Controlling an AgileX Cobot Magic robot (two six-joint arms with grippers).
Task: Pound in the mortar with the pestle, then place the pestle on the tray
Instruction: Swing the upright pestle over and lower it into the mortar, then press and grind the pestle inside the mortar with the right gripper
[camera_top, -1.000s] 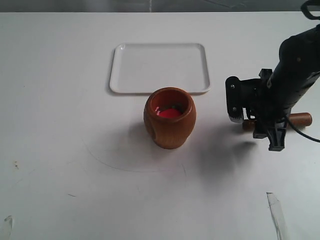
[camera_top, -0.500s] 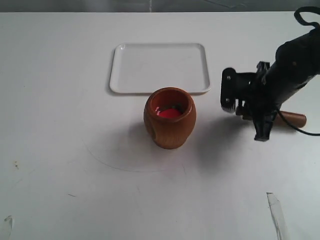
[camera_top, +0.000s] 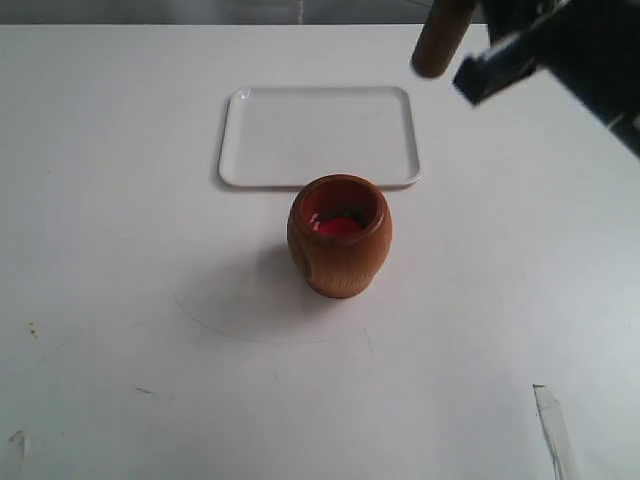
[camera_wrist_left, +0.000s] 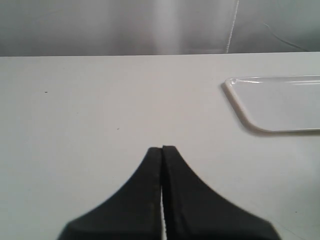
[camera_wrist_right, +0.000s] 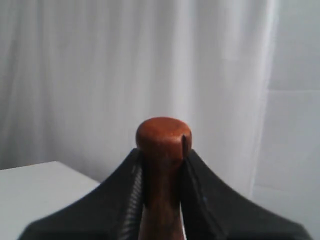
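The reddish-brown mortar (camera_top: 340, 236) stands upright mid-table, its inside red. Just behind it lies the flat white tray (camera_top: 250, 160), whose corner also shows as the tray (camera_wrist_left: 280, 105) in the left wrist view. My right gripper (camera_top: 470, 50) is high at the upper right, shut on the brown pestle (camera_top: 438, 42), whose thick end hangs blurred above the table. In the right wrist view the pestle (camera_wrist_right: 161, 165) stands between the two black fingers with its rounded end poking past them, and the gripper (camera_wrist_right: 161, 156) clamps it. My left gripper (camera_wrist_left: 162, 148) is shut on nothing, low over bare table.
A white curtain hangs behind the table in the right wrist view. Small marks and a torn strip of tape (camera_top: 555, 425) lie near the table's front edge.
My right gripper took the pestle off the table at the right and lifted it up and toward the back. The mortar and tray have not moved.
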